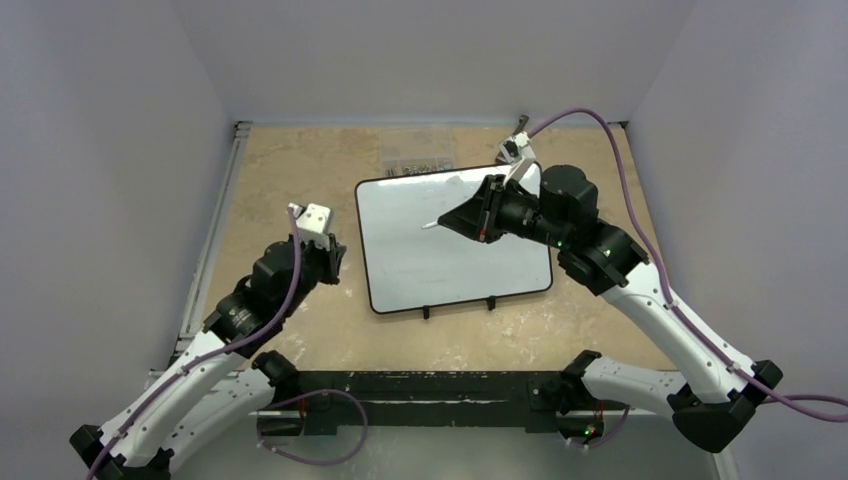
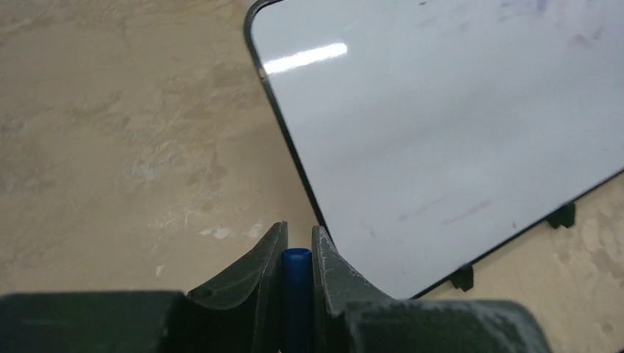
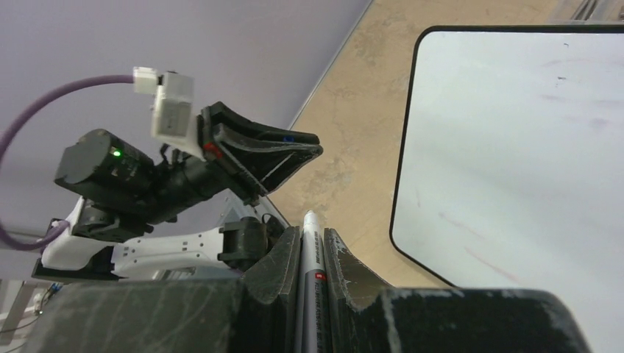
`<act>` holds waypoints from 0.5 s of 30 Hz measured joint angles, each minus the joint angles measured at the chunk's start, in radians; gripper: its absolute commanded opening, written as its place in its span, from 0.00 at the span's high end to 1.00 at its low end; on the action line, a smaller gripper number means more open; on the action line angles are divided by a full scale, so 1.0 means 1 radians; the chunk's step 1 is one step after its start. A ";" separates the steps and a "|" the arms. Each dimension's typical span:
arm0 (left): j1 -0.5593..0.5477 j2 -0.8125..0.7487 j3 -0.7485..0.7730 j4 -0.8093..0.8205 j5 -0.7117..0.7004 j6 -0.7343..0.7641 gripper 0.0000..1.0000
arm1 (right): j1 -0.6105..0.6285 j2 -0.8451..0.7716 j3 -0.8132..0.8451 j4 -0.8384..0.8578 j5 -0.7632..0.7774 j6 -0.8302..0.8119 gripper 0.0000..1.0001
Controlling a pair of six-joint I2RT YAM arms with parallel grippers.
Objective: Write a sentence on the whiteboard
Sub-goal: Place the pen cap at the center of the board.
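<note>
The whiteboard (image 1: pixel 450 265) (image 2: pixel 441 125) (image 3: pixel 515 147) lies flat in the middle of the table, glossy white in a thin black frame. No sentence shows on it, only faint smudges. My right gripper (image 1: pixel 452 219) (image 3: pixel 309 232) hovers over the board's upper middle, shut on a white marker (image 1: pixel 432 226) (image 3: pixel 310 257) whose tip points left. Left of the board and off its edge, my left gripper (image 1: pixel 335 262) (image 2: pixel 296 232) (image 3: pixel 313 149) is shut on a blue marker cap (image 2: pixel 296 268).
Two black clips (image 1: pixel 425 312) (image 1: pixel 490 303) stick out from the board's near edge. A clear box of small parts (image 1: pixel 415 155) sits behind the board. A metal rail (image 1: pixel 215 240) runs along the table's left side.
</note>
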 measured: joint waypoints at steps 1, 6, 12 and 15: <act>0.000 0.003 -0.023 -0.002 -0.058 -0.034 1.00 | 0.000 0.000 -0.001 -0.002 0.002 -0.001 1.00; 0.003 0.009 -0.189 0.021 -0.262 -0.164 1.00 | 0.000 -0.014 -0.026 -0.005 0.022 -0.001 1.00; 0.026 0.000 -0.346 0.121 -0.391 -0.281 1.00 | 0.000 -0.045 -0.078 -0.003 0.029 -0.002 1.00; 0.054 0.019 -0.404 0.185 -0.407 -0.336 1.00 | 0.000 -0.052 -0.097 -0.002 0.030 -0.001 1.00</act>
